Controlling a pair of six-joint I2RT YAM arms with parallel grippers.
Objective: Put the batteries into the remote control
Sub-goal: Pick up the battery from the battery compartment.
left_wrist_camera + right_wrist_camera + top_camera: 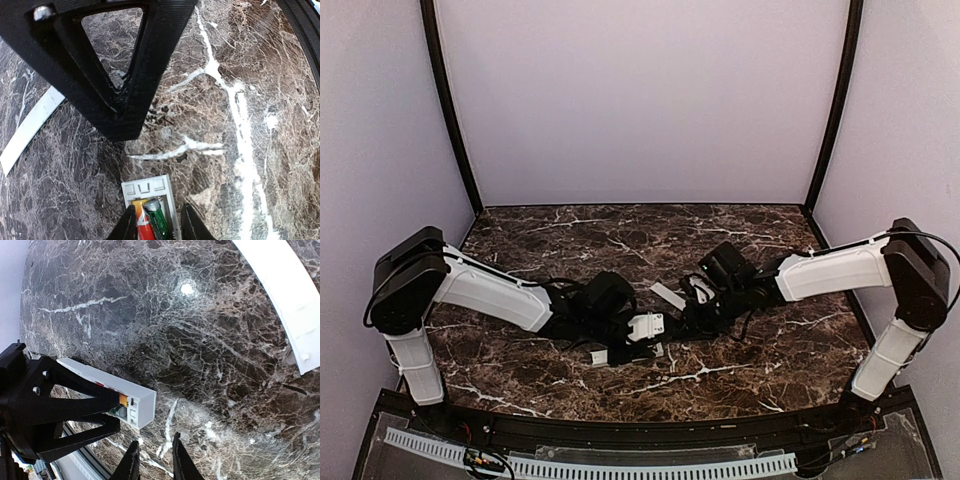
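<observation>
My left pincer is at the batteries in the open remote control (147, 189). Only its end shows, the rest is cut off at the frame bottom. Red battery (144, 231) and green battery (159, 219) lie side by side inside it, lower ends out of frame. My right pincer (155, 440) is near the remote's end, fingers narrowly apart, nothing between. Cover plate (290, 305) lies apart on the marble table (200, 340). Overhead, the arms hide most of this.
</observation>
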